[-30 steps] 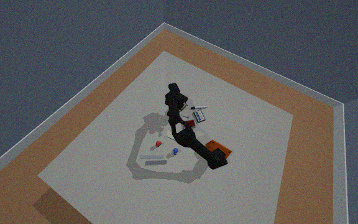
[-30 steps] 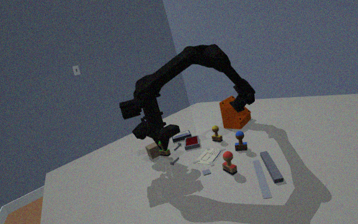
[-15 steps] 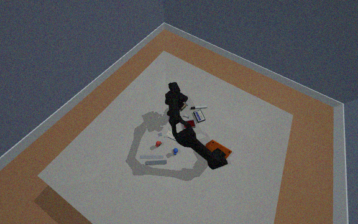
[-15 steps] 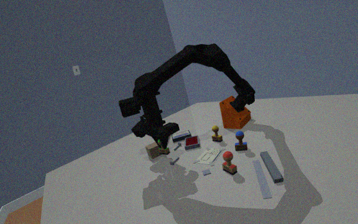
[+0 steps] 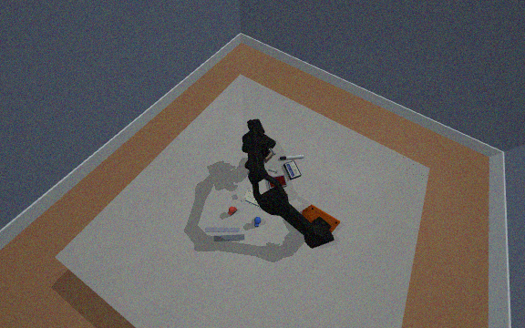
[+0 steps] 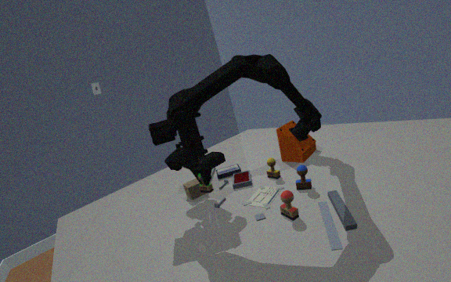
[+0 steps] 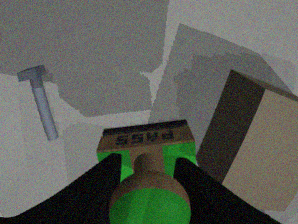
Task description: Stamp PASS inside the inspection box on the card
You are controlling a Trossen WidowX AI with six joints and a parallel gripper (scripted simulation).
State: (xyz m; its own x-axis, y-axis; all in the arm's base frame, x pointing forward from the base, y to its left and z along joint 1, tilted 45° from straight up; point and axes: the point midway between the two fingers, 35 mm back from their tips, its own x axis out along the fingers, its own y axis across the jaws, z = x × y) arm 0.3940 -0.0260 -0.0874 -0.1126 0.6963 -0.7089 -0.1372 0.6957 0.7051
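The end effector (image 6: 206,181) (image 7: 148,165) is partly open, its two fingers closed on the neck of the green PASS stamp (image 6: 206,188) (image 7: 146,140), just below the round knob. Seen from the exterior, the stamp is well to the left of the card (image 6: 264,197) (image 5: 250,198), upright, knob uppermost; whether its base touches the counter (image 6: 139,239) (image 5: 363,196), I cannot tell. PASS reads upside down in the wrist view. A tan block (image 6: 191,189) (image 7: 265,150) stands just beyond the stamp on the side away from the card.

The remaining places are also as the exterior view shows them. The red ink pad (image 6: 242,178) (image 5: 277,182) lies open behind the card and to its left, with a dark-rimmed case (image 6: 229,171) (image 5: 292,169) farther back on that side. Two gray T-shaped pieces (image 6: 224,184) (image 6: 220,202) lie left of the card. The yellow-knobbed stamp (image 6: 272,169) stands behind the card, the blue-knobbed stamp (image 6: 303,178) (image 5: 257,221) to its right, and the red-knobbed stamp (image 6: 289,206) (image 5: 231,210) at its front right. Farther right of the card lie a pale strip (image 6: 330,225) (image 5: 222,230) and a dark gray bar (image 6: 342,210) (image 5: 229,238).
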